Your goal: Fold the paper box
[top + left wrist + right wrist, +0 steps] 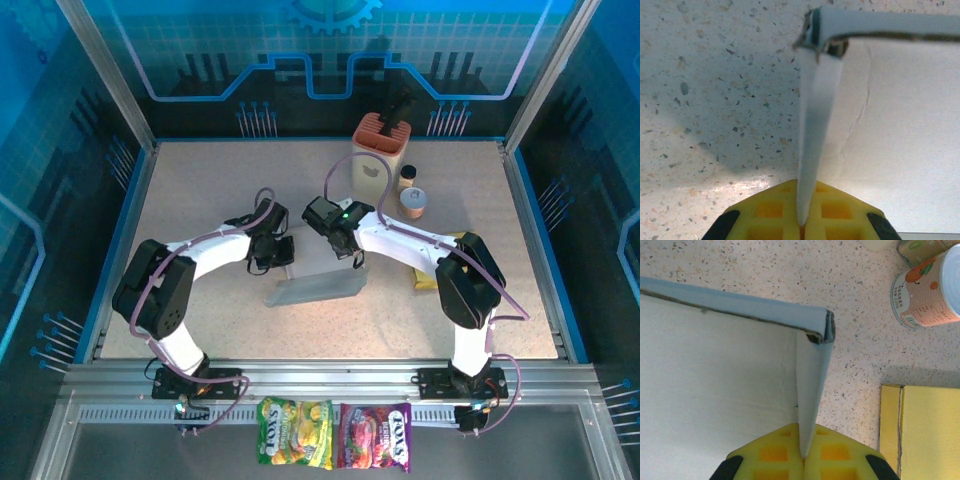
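Observation:
The paper box (318, 290) is a pale grey-blue carton lying in the middle of the table between the two arms. My left gripper (283, 252) is shut on the box's left side wall (815, 125), which runs upright out of the yellow fingertips (775, 212). My right gripper (352, 254) is shut on the right side wall (812, 390), pinched between its yellow fingertips (837, 452). The box floor (715, 380) spreads to the left in the right wrist view and the box floor (900, 140) to the right in the left wrist view. A far wall (740, 305) stands up along the back.
An orange-lidded holder (383, 150) stands at the back, with a can (414, 202) and a small jar (407, 177) beside it. A flat yellow carton (925, 430) lies right of the right gripper. Two candy bags (335, 435) lie on the front rail.

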